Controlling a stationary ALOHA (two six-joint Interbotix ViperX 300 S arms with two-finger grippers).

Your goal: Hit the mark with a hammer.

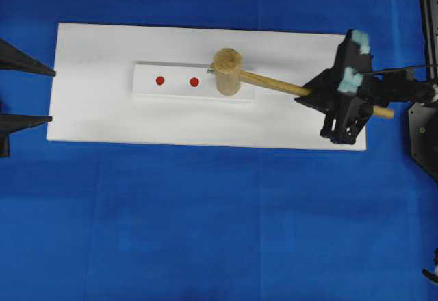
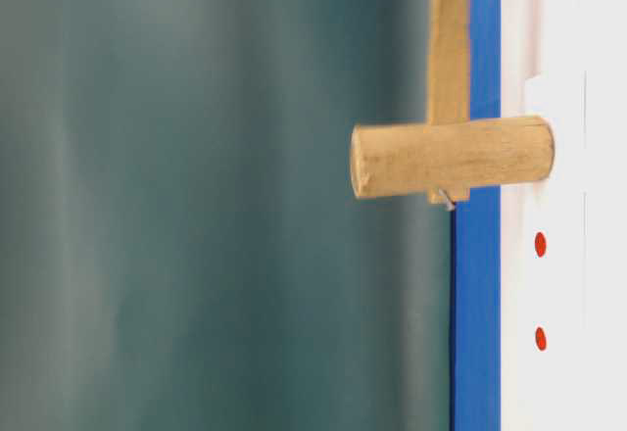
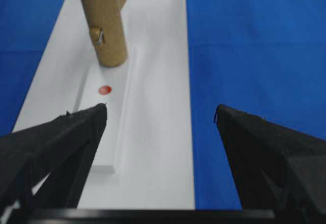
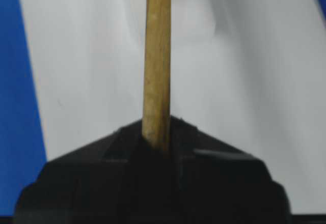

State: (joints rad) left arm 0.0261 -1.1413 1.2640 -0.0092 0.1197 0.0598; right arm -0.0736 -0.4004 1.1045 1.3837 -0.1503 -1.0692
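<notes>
1. No containers; white board (image 1: 102, 116) lies on the blue bench (image 1: 205, 232), with a raised white strip (image 1: 147, 89) on it.
2. My right hand (image 1: 321, 94) is clamped tight on the hammer (image 1: 228, 72) handle, near the handle's right end.
3. Hammer head stands on the strip's right end, where the mark would sit; mark hidden under it.
4. My left hand (image 1: 31, 94) is at the board's left edge, fingers (image 3: 61, 132) spread wide, holding nothing.
5. Count: one hammer, two red dots (image 1: 160, 80) visible left of the head, one strip, one board.
</notes>
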